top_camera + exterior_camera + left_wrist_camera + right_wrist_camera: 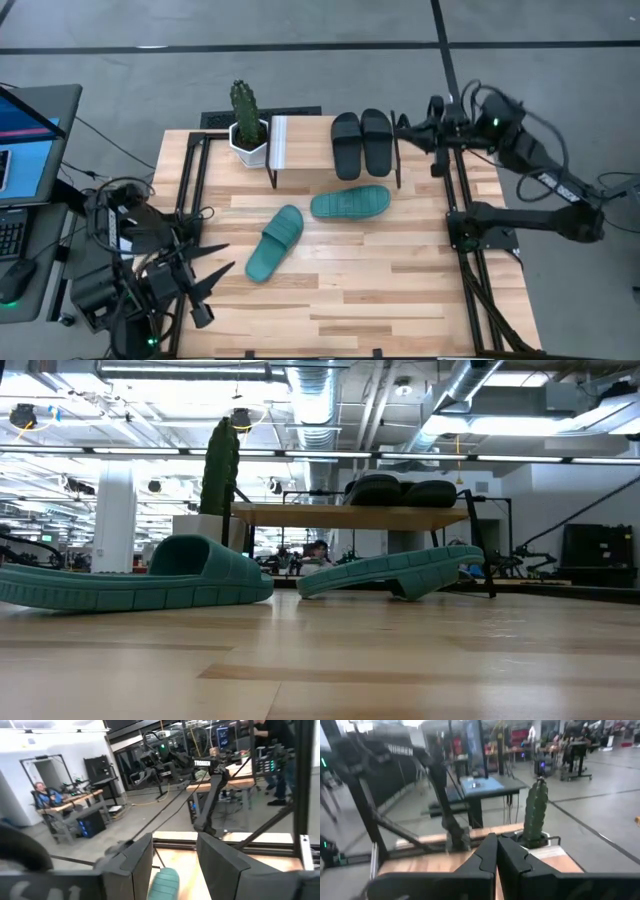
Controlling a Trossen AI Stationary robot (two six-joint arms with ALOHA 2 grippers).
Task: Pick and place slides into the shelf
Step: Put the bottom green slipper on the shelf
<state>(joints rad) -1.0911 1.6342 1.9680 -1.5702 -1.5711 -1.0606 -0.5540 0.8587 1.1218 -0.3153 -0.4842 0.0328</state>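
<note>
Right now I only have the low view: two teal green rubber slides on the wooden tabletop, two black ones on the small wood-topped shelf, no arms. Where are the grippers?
Observer: The left gripper is over the tabletop's near-left corner, pointing at the nearer teal green slide and apart from it.
Operator: Is it open?
Observer: Yes, open and empty.
Operator: And the right one?
Observer: The right gripper is shut on nothing, off the right end of the shelf.

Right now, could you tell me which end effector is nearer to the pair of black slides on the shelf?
Right. The right end effector hovers just beside the black slides at the shelf's end; the left end effector sits far off at the table's near left corner.
</note>
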